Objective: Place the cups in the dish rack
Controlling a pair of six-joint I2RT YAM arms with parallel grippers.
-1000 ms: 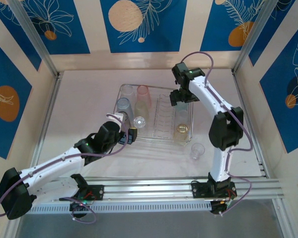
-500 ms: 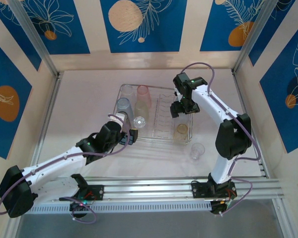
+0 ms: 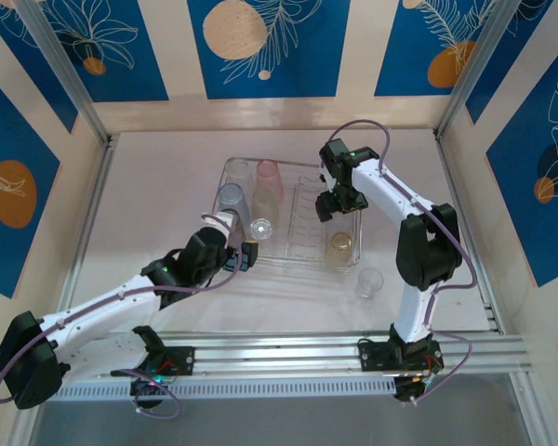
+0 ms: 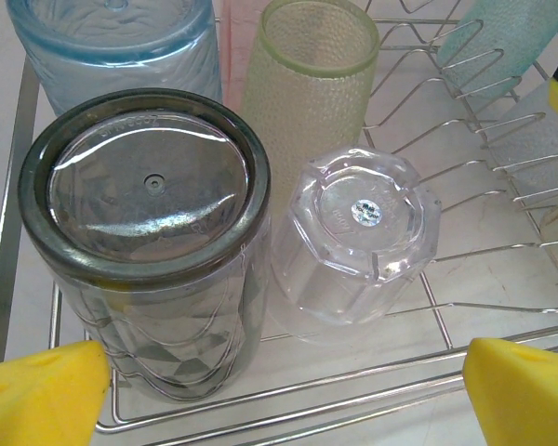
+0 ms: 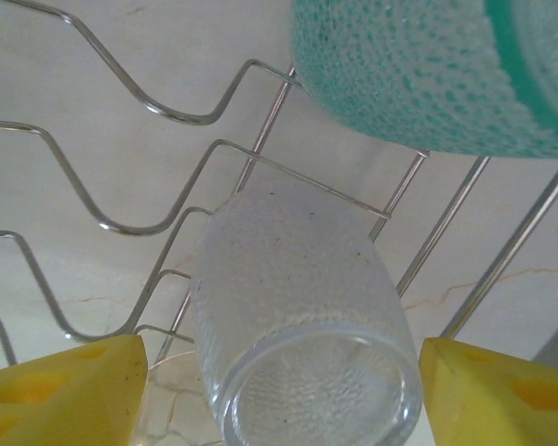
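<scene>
Top ext: R pincer (image 3: 328, 206) now nearer

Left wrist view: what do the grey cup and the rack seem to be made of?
Grey cup: probably plastic, smoky, translucent, glossy; faceted wall, moulding dot on its base.
Rack: seemingly metal wire, shiny silver; thin bent rods catching light.
</scene>
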